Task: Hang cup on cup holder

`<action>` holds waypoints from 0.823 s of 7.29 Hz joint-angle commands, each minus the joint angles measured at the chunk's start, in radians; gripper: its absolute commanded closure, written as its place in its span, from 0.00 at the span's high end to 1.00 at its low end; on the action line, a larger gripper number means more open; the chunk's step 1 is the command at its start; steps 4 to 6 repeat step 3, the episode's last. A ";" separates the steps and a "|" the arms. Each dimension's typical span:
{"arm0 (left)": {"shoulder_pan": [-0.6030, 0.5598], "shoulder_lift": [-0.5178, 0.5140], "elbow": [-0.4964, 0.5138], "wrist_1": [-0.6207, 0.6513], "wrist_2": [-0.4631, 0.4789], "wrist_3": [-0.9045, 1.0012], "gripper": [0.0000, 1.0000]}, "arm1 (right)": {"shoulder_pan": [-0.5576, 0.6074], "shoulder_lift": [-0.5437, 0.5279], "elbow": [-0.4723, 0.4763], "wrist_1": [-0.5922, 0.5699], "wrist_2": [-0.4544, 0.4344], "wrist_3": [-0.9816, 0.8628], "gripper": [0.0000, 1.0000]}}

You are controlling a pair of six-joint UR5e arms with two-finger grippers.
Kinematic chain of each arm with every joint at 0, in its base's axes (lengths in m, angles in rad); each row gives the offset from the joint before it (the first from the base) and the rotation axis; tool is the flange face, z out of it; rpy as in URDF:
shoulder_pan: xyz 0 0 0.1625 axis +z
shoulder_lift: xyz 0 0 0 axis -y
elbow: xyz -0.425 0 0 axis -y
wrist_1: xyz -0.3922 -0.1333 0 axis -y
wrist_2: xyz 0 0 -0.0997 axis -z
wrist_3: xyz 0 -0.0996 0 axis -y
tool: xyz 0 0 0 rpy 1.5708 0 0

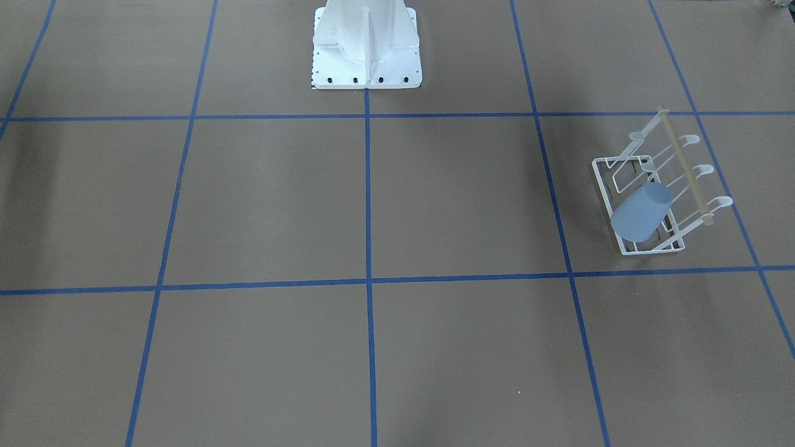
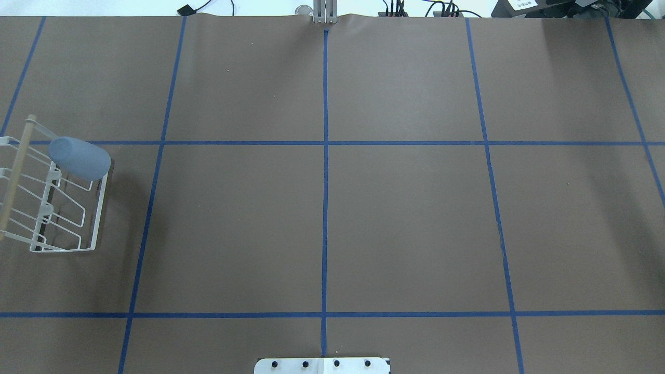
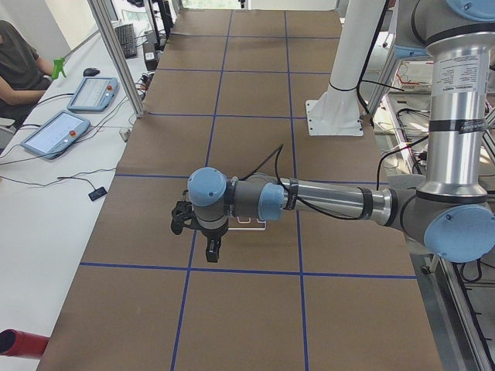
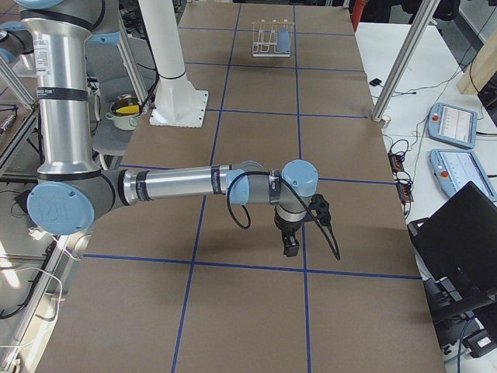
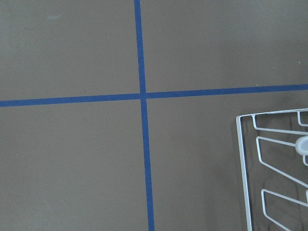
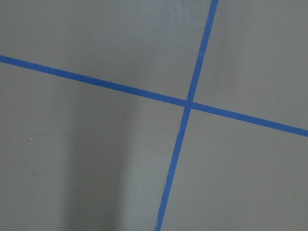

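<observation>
The light blue cup [image 1: 641,213] sits tilted, mouth down, over an end loop of the white wire cup holder [image 1: 601,186]. Both stand at the table's left side in the overhead view, the cup [image 2: 79,157] on the holder [image 2: 99,218]. They are small and far in the exterior right view, cup [image 4: 284,37] and holder [image 4: 264,39]. A corner of the holder [image 5: 243,163] shows in the left wrist view. My left gripper [image 3: 197,239] hangs above the table in front of the holder. My right gripper [image 4: 291,247] hangs over bare table. I cannot tell whether either is open or shut.
The white robot base [image 1: 366,49] stands at the table's robot side. Blue tape lines grid the brown table top. An operator [image 3: 15,62] sits by tablets [image 3: 54,131] on a side desk. A pot [image 4: 124,113] sits off the table beside the base.
</observation>
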 commanded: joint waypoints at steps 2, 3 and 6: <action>-0.021 0.006 0.026 0.002 -0.001 -0.001 0.98 | 0.001 -0.004 0.018 0.001 0.000 0.002 1.00; -0.039 -0.002 0.026 0.002 -0.001 -0.004 0.98 | -0.001 -0.004 0.018 0.001 0.000 0.002 1.00; -0.039 -0.002 0.026 0.002 -0.001 -0.004 0.98 | -0.001 -0.004 0.018 0.001 0.000 0.002 1.00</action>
